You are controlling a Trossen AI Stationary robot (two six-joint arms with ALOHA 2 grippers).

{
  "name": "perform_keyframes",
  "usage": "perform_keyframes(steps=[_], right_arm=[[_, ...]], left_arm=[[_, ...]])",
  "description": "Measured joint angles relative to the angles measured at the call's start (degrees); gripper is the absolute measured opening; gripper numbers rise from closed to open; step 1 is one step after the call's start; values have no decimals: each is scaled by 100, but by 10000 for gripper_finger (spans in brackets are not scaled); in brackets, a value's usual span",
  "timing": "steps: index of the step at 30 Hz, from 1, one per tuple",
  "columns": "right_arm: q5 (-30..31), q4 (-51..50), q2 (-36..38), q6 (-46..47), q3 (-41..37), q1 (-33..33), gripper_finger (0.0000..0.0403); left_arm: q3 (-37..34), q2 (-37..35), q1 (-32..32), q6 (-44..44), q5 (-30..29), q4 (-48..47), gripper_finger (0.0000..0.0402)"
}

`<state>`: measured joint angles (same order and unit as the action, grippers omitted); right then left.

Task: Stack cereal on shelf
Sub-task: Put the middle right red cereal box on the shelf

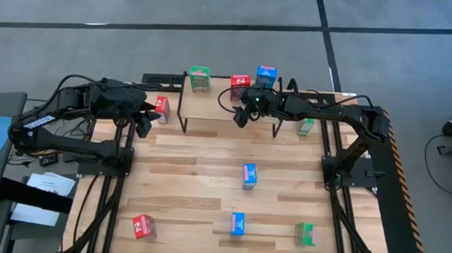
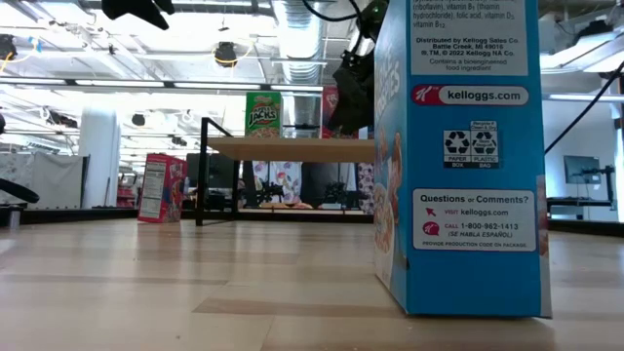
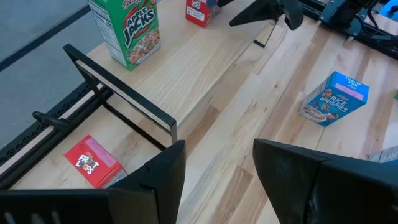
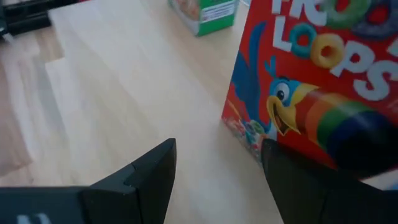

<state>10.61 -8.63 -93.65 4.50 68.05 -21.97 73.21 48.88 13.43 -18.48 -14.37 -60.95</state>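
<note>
Hovering over the shelf's (image 1: 226,126) right end, the right hand (image 1: 240,116) hangs released beside a red box (image 1: 240,84); the left hand (image 1: 144,124), also released, waits off the shelf's left edge. Nine boxes show: three red, three blue, three green, and the counter's (image 1: 192,187) middle holds a blue one.

red boxes (image 1: 143,227): 3 | blue boxes (image 1: 249,175): 3 | green boxes (image 1: 305,234): 3 | shelf (image 1: 210,127): 1

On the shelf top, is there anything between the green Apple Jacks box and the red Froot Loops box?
No. In the high view, only bare shelf wood separates the green box from the red box; the right gripper hovers nearer the front edge.
</note>
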Motion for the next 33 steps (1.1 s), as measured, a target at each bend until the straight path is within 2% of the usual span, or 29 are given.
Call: perform_keyframes(steps=[12,33], right_arm=[[0,320,-4,-3,0,-182,260],[-13,944,-57,17,2,30,260]], left_arm=[[0,1,-2,57,-289,-1,176],[0,0,0,29,-297,0,176]])
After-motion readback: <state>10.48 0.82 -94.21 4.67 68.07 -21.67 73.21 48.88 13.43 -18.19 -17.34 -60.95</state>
